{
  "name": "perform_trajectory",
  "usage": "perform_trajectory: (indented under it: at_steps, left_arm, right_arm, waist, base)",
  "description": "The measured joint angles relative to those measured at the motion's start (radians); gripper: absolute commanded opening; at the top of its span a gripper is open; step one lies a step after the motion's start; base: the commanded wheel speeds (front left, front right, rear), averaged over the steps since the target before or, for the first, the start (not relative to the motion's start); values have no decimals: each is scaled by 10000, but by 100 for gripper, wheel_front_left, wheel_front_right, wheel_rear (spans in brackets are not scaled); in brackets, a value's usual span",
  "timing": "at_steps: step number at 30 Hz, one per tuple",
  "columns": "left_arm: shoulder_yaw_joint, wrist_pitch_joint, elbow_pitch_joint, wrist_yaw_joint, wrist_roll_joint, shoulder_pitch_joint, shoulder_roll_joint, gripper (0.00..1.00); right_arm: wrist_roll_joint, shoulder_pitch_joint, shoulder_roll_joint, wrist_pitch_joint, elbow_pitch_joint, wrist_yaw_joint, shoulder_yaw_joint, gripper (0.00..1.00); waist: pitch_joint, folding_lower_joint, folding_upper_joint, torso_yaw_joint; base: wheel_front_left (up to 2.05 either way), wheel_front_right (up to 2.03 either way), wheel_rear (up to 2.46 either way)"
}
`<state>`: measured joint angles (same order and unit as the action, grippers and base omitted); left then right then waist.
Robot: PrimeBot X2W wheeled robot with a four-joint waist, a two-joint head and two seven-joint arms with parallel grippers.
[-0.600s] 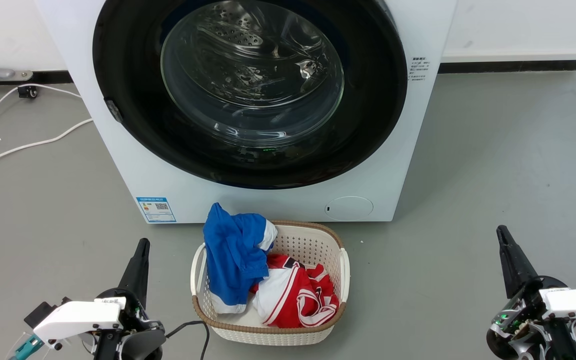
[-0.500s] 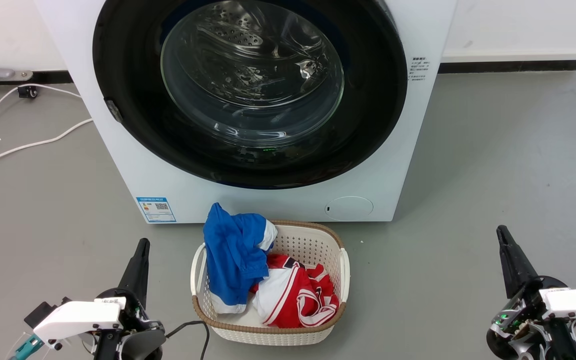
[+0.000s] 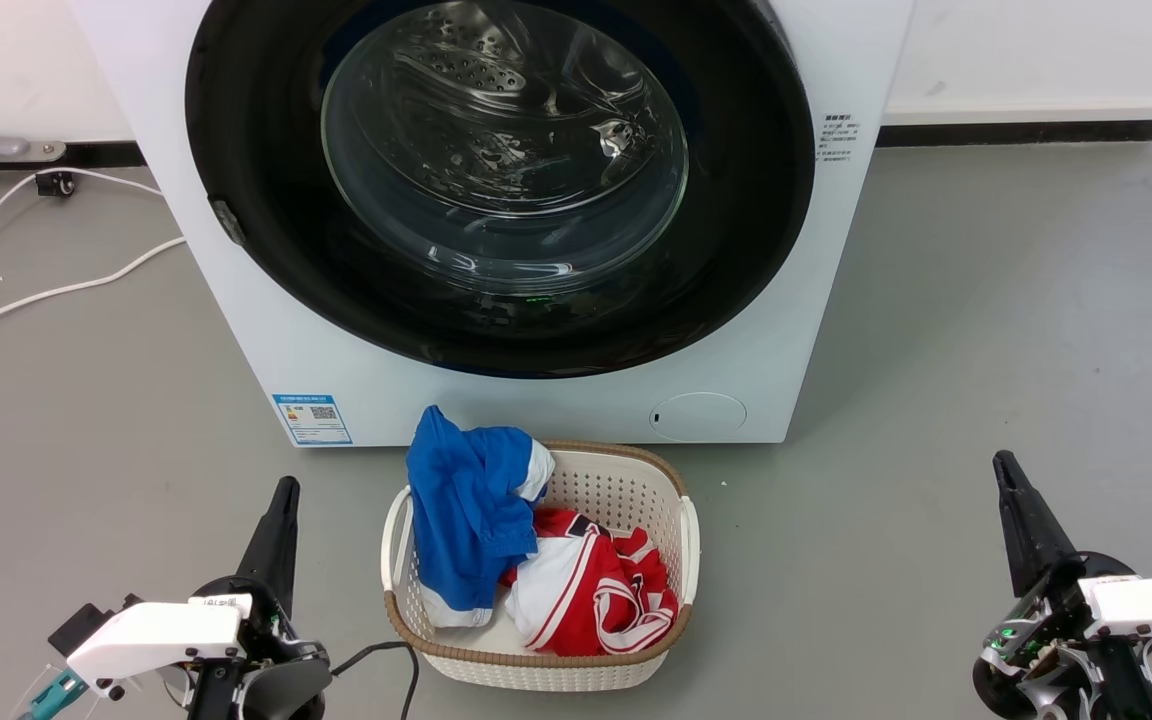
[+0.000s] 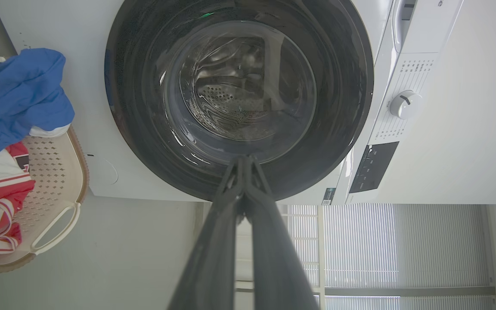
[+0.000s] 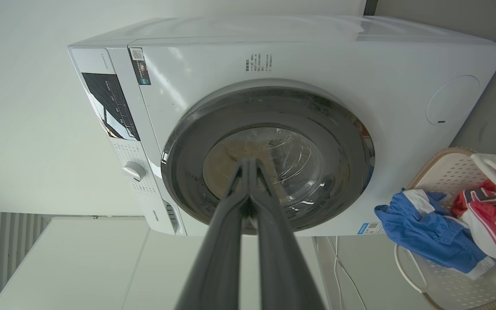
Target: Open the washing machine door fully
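1. The left gripper (image 3: pixel 283 495) sits low at the left of the head view. Its jaws are pressed together into one dark point and hold nothing. In the left wrist view the left gripper (image 4: pixel 243 162) shows both fingers meeting at the tips.
2. The right gripper (image 3: pixel 1004 468) sits low at the right of the head view. Its jaws are also pressed together and empty. In the right wrist view the two fingers of the right gripper (image 5: pixel 248 163) touch at the tips.
3. Both grippers hover over the grey floor (image 3: pixel 986 300), well apart from the machine.
4. Between the grippers stands a white laundry basket (image 3: pixel 636 480). A blue garment (image 3: pixel 466 510) hangs over its left rim, and a red and white garment (image 3: pixel 596 590) lies inside it.
5. Just behind the basket stands the washing machine (image 3: pixel 236 330). It has a blue label (image 3: pixel 313 418) low on the left of its front and a round flap (image 3: pixel 698 416) low on the right.
6. The washing machine door (image 3: pixel 736 200) is closed and lies flat against the machine's front. The steel drum is visible through its glass.
7. A white cable (image 3: pixel 56 290) trails on the floor to the left of the machine.
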<state>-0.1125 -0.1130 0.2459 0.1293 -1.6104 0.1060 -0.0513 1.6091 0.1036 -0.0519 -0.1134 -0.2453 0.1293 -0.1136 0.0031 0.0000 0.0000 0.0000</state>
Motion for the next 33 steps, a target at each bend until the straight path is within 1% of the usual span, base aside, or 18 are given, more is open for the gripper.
perform_trajectory:
  at_steps: [3, 4, 8, 13, 18, 23, 33]
  left_arm:
    - [0, 0, 0, 0, 0, 0, 0, 0]
    - [0, 0, 0, 0, 0, 0, 0, 100]
    - [92, 33, 272, -8, -13, -244, 23, 100]
    - [395, 301, 234, -12, 27, -244, 25, 100]
    - [497, 541, 73, -12, 303, -217, 25, 100]
    - [692, 748, -196, -12, 1214, -198, 27, 100]
    - [1022, 1174, -625, -12, 3820, -186, 25, 100]
  right_arm:
    - [0, 0, 0, -2, 0, -2, 0, 0]
    - [0, 0, 0, 0, 0, 0, 0, 100]
    - [0, -263, 8, 23, -244, -4, 15, 100]
    - [-29, -291, 12, 217, -104, -4, 123, 100]
    - [-374, -293, -27, 493, 54, -4, 320, 100]
    - [-1108, -293, -167, 761, 111, -4, 537, 100]
    - [-3710, -285, -253, 1172, 385, -4, 656, 100]
  waist:
    - [0, 0, 0, 0]
    - [0, 0, 0, 0]
    - [1, 0, 0, -1]
    - [6, 0, 0, -7]
    - [9, 0, 0, -13]
    - [17, 0, 0, -18]
    - [31, 0, 0, -38]
  base:
    - [0, 0, 0]
    - [0, 0, 0]
    - [0, 0, 0]
    - [0, 0, 0]
    - [0, 0, 0]
    - [0, 0, 0]
    - [0, 0, 0]
